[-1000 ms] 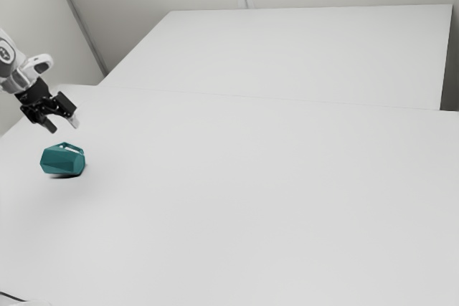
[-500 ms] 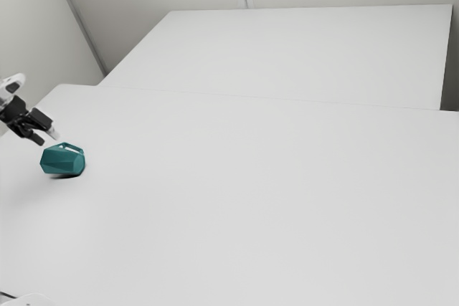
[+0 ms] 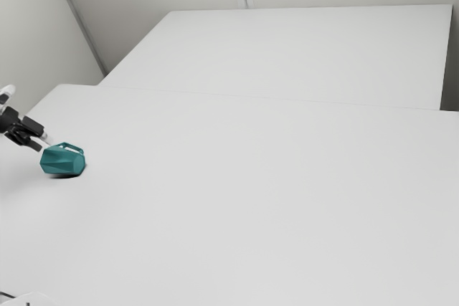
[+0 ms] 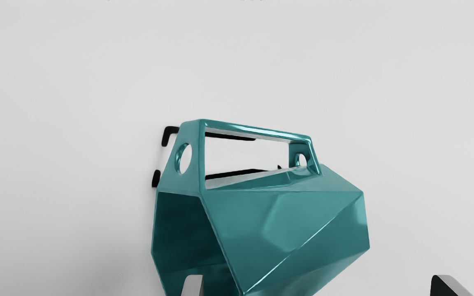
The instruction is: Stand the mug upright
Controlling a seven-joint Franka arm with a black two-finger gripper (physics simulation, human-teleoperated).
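In the exterior view the black gripper [image 3: 44, 145] is at the far left, just above and to the left of the teal mug [image 3: 63, 161]. The faceted mug [image 4: 286, 222] lies on its side on the white table, its handle uppermost and its dark opening to one side. In the wrist view the fingers of my gripper [image 4: 317, 285] stand wide apart, open, one tip in front of the mug's opening and the other out past its base end. Nothing is held between them.
The white tabletop [image 3: 251, 198] spreads around the mug. Behind it stands another white surface [image 3: 301, 55], with pale walls beyond. A dark cable and a white piece [image 3: 32, 300] show at the exterior view's lower left corner.
My gripper has moved down and toward the exterior view's left, coming closer to the mug, with a smaller shift over the last half second. The mug has not moved.
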